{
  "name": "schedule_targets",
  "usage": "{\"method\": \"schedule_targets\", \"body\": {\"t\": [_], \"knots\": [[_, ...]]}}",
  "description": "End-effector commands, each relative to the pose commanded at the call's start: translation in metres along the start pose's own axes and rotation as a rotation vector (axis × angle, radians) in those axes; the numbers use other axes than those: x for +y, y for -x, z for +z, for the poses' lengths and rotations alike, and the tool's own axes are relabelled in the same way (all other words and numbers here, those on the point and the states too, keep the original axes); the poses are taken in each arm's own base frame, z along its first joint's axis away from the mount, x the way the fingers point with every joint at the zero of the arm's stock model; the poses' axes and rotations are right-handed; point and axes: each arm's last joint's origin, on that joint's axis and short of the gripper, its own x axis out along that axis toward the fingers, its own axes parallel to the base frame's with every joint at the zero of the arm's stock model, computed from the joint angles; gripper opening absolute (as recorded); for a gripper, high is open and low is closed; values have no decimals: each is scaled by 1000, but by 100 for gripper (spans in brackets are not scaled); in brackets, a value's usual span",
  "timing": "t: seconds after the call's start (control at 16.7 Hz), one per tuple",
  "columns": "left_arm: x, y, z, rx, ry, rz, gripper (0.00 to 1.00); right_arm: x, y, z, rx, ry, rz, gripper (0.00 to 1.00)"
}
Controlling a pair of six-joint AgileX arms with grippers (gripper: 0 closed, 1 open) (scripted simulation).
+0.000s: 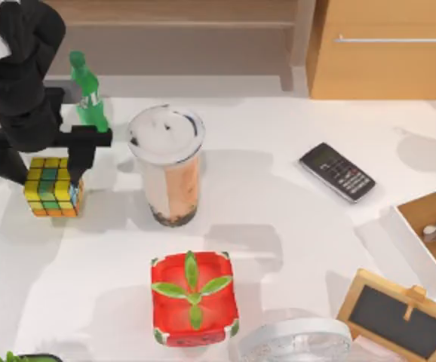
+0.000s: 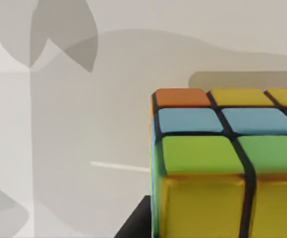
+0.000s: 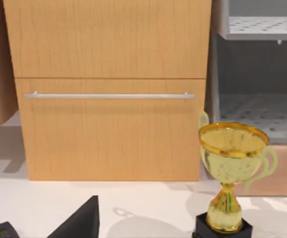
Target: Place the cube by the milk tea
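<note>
The left gripper (image 1: 52, 170) is clamped on the small puzzle cube of yellow, green, orange and blue tiles (image 1: 52, 188) — its black fingers (image 1: 80, 162) flank the cube at the table's left side. To the right, near but apart, stands the tall clear plastic milk tea cup with white lid (image 1: 167, 164) on the white table (image 1: 293, 234); a green soda bottle (image 1: 88, 92) stands behind — between arm and cup.

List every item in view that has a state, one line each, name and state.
cube: held in the left gripper, left of the milk tea
milk tea: upright, lid on
green bottle: upright
phone: lying flat
red box: resting on the table
chalkboard: propped up
trophy: upright
cabinet drawer: shut
</note>
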Motion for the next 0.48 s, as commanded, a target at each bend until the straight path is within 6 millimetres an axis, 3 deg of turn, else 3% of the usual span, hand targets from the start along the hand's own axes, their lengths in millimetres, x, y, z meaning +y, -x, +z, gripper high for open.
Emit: {"method": "schedule_targets", "body": {"t": [0.42,0.48], "knots": [[0,0,0,0,0,0,98,0,0,0,0,0,0,100],[0,0,0,0,0,0,100,0,0,0,0,0,0,100]]}}
